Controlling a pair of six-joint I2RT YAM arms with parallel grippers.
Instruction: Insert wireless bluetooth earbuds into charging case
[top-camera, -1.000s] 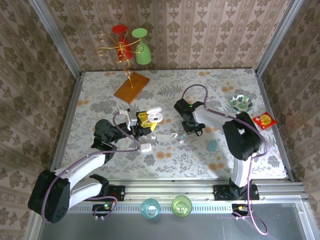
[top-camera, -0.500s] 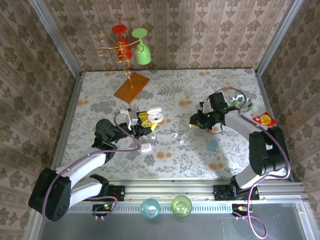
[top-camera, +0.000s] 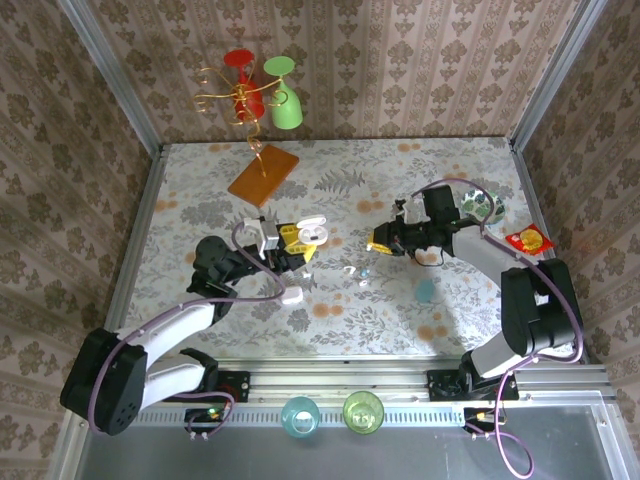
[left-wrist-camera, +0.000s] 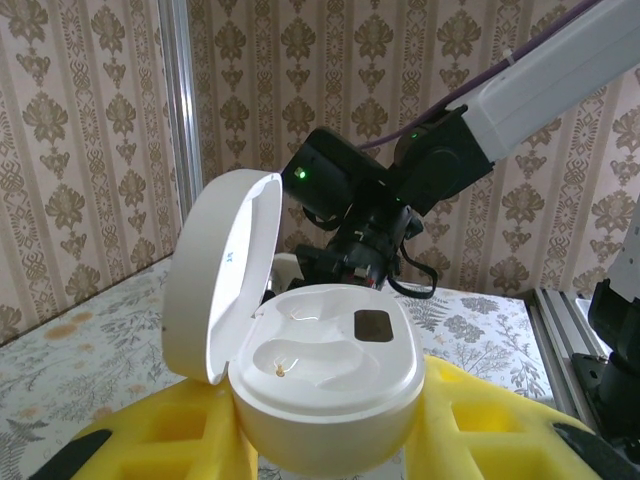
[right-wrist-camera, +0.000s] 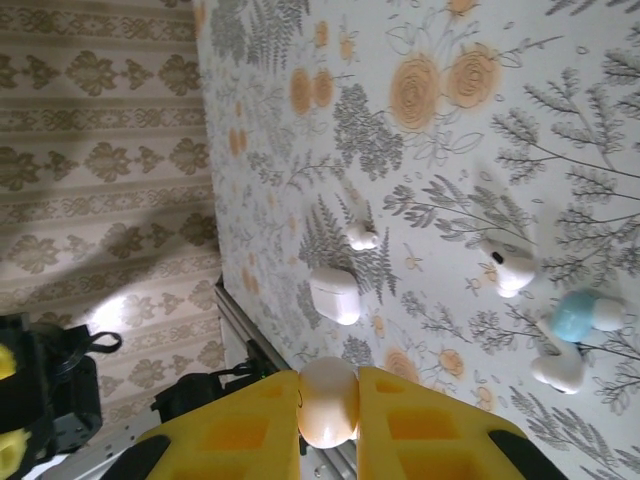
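The left claw (top-camera: 298, 243) is closed around the base of the charging case (left-wrist-camera: 330, 375), holding it upright with the lid (left-wrist-camera: 215, 270) tipped open and both hollows empty. The right claw (top-camera: 382, 243) is pinched shut on one earbud (right-wrist-camera: 327, 400), well apart from the case. To do this step well, the right arm should probably carry the earbud over a socket (left-wrist-camera: 290, 358) and turn it to match the hollow (which way it faces cannot be told here). It should lower gently and let go only once seated. On the table (right-wrist-camera: 450, 160) lie other earbuds (right-wrist-camera: 510, 268).

Left fingers (left-wrist-camera: 160, 440), right fingers (right-wrist-camera: 420, 420) clamped (elbows bent).
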